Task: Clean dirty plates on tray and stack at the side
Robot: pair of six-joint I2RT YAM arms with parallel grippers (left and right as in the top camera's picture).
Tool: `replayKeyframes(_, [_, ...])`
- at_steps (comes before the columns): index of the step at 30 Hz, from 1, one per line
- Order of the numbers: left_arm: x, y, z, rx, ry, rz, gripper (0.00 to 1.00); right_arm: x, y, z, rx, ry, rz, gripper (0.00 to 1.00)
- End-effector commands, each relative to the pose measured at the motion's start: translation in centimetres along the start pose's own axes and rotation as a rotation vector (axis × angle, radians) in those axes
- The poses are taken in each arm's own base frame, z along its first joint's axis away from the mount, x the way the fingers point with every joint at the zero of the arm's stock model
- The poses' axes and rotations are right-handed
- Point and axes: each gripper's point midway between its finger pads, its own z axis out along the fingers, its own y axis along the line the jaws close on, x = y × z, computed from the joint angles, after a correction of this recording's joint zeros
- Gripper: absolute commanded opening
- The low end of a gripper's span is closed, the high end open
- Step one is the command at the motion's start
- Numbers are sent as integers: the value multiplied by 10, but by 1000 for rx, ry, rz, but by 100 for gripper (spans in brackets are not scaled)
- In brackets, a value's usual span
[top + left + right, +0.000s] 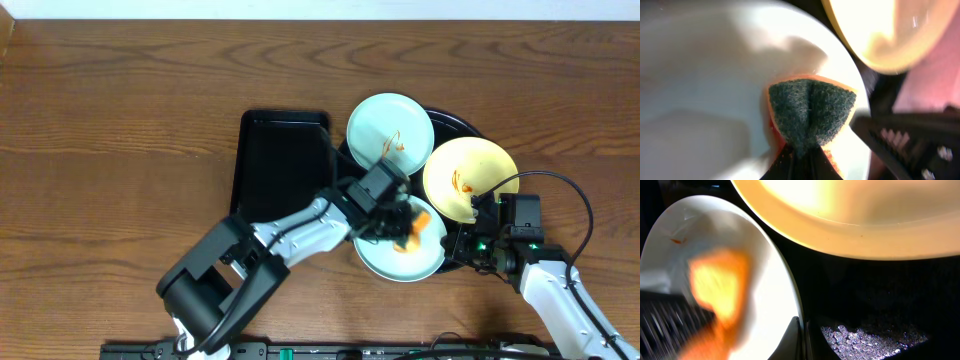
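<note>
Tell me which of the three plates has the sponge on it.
The light blue plate nearest the robot, with the left tool pressing the sponge onto it. The other blue plate and the yellow plate show smears but no sponge.

The tray (462, 122) is mostly hidden under the plates (390, 128); the sponge (720, 287) is blurred in the right wrist view.

I count three plates: a light blue plate (389, 128), a second light blue plate (385, 262) and a pale yellow plate (472, 172). Two black trays sit on my bench (120, 120), one round tray (458, 122) and one rectangular tray (280, 165), plus one sponge (414, 230).
</note>
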Motion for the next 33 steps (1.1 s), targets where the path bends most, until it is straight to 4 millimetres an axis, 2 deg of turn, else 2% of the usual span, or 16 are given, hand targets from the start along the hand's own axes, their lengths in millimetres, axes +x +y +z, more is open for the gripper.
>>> replayKeyframes(1, [-30,25,-8,-70,-86,0,7,3,3,1,-10,13,6,1])
replayKeyframes(7, [-59,54,-26,-98,-143,-78,8,4,2,1,-9,16,7,1])
replayKeyframes(10, [-63,68,-34,-123,-144,-111,7,4,2,1,-9,15,7,1])
replayKeyframes(13, [-66,73,-46,-137,-146,-82,7,4,2,1,-6,14,7,1])
replayKeyframes(16, [-72,65,-64,-130,-173,25,8,3,0,1,5,10,7,1])
replayKeyframes(19, [-78,46,-85,-105,-219,125,7,2,0,1,8,7,6,1])
replayKeyframes(23, [-84,22,-111,-64,-285,173,7,-1,1,1,3,-8,-2,1])
replayKeyframes(26, [-86,16,-121,-58,-309,197,8,-3,1,1,2,-13,-4,1])
replayKeyframes(28, [-89,25,-126,-99,-329,179,8,-3,1,1,4,-14,-4,1])
replayKeyframes(33, [-99,75,-145,-263,-362,74,7,-8,4,-3,4,-20,-46,1])
